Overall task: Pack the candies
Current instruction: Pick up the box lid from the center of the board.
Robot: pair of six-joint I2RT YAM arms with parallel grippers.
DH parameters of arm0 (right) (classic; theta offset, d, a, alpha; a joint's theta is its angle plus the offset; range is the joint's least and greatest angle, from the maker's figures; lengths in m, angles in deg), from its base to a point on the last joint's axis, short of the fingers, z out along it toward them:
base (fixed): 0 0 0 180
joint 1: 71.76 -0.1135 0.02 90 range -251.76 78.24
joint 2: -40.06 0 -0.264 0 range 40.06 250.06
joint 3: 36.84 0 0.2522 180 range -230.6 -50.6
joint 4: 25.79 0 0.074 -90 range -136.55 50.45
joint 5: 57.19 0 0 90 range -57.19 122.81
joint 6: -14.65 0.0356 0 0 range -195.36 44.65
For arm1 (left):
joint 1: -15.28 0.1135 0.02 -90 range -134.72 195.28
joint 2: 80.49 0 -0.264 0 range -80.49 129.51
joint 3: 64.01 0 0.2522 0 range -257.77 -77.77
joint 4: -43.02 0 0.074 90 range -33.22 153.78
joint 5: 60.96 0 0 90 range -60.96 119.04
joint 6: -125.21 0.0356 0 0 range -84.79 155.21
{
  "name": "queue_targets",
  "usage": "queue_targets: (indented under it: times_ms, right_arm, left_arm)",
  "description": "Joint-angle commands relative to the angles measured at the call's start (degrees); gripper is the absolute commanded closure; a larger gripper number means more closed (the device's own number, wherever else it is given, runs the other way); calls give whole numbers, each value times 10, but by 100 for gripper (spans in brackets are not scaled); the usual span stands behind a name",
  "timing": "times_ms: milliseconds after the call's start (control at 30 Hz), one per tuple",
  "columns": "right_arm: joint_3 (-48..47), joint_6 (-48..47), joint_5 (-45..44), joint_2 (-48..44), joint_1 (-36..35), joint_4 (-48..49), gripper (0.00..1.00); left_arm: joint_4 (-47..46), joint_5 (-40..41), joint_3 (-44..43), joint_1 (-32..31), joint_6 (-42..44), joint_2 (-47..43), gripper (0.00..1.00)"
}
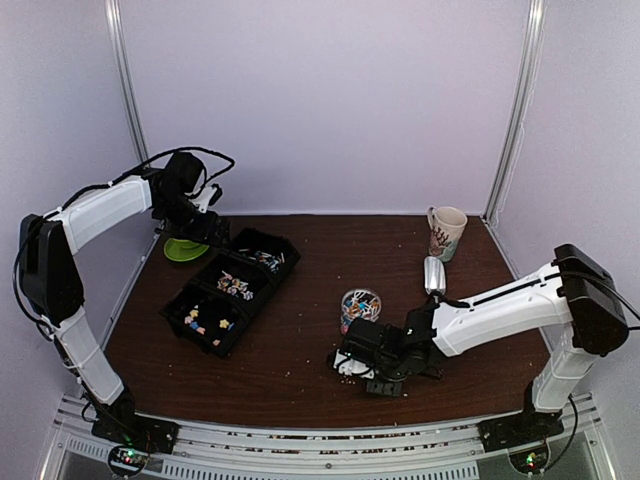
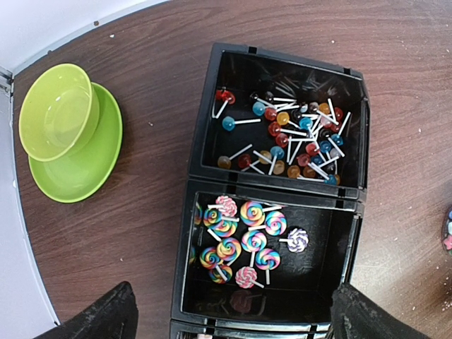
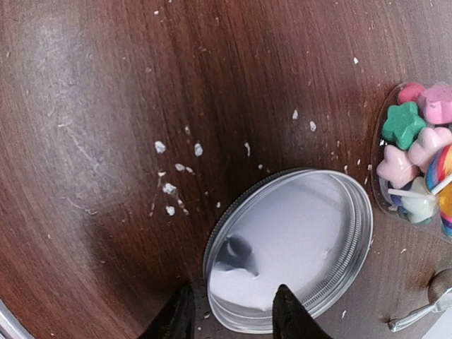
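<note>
Candies [image 3: 413,152], stars and lollipops, fill a small clear jar [image 1: 360,303] at mid-table. Its round metal lid [image 3: 289,247] lies flat on the wood beside it. My right gripper [image 3: 233,311] is low over the lid's near rim, one finger outside it and one over its inside, jaws still apart. More candies lie in a black three-part tray [image 2: 275,187]: swirl lollipops [image 2: 244,236] in one compartment and ball lollipops [image 2: 289,134] in the one beyond. My left gripper [image 2: 233,318] hangs wide open above the tray, holding nothing.
A green bowl [image 2: 60,113] sits on a green plate [image 2: 92,166] left of the tray. A patterned mug [image 1: 447,232] stands at the back right, with a metal utensil [image 1: 434,275] in front of it. Pale crumbs [image 3: 169,189] dot the wood near the lid.
</note>
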Motion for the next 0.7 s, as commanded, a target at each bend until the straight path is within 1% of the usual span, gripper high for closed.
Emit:
queue_targets:
  times_ms: [0, 133, 200, 267, 400, 567, 667]
  right_arm:
    - [-15, 3, -5, 9, -4, -15, 70]
    - [-24, -1, 16, 11, -4, -26, 92]
    - [-31, -2, 26, 12, -4, -33, 98]
    - [-34, -3, 31, 11, -4, -38, 100]
    - [-40, -3, 47, -1, -4, -46, 100]
    - [-46, -3, 92, -35, -4, -48, 100]
    - [-55, -6, 120, -59, -4, -48, 100]
  left_arm:
    - [-18, -2, 3, -4, -1, -2, 2]
    - [-18, 0, 4, -5, -1, -2, 2]
    - [-18, 2, 3, -5, 0, -4, 2]
    - [-18, 1, 3, -5, 1, -4, 2]
    - [-18, -5, 2, -6, 2, -6, 2]
    - [-20, -14, 2, -7, 9, -21, 2]
    - [-37, -26, 10, -15, 26, -41, 2]
